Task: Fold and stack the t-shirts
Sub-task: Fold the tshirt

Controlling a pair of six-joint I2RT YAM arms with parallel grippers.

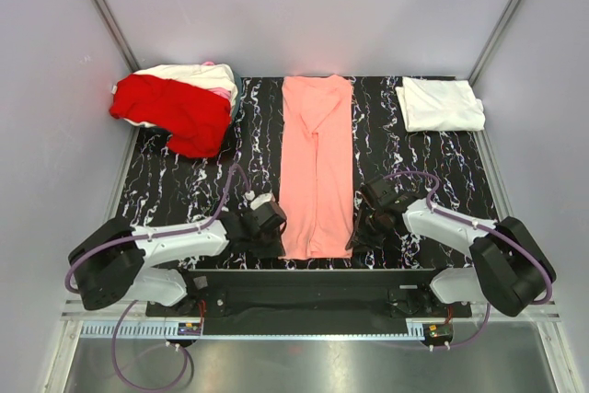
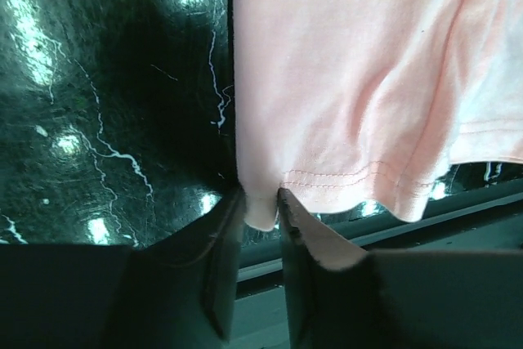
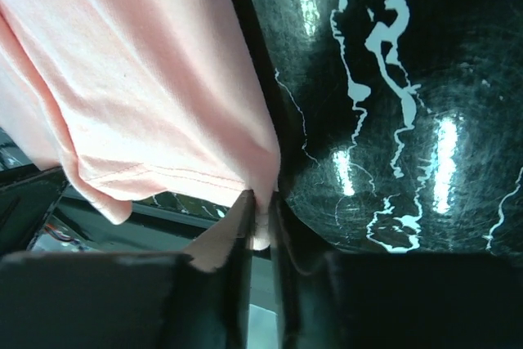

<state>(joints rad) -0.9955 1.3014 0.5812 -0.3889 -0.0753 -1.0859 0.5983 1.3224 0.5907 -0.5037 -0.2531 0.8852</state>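
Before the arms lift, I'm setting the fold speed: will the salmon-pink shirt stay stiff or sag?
Probably floppy: the salmon-pink shirt lies in soft wrinkles, so it should sag between the hem corners the jaws pinch. Likely light, as the cloth looks thin. It may slide easily on the glossy table.

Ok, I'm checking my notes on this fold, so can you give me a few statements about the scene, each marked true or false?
1. The left gripper and right gripper each pinch a near corner of the salmon shirt. True.
2. The red shirt lies folded flat at the far right. False: it lies crumpled on a pile at the far left.
3. A white shirt lies folded at the far right. True.
4. The salmon shirt is spread with its sleeves out. False: it is folded into a long narrow strip.
5. The salmon shirt touches the white shirt. False: bare mat shows between them.
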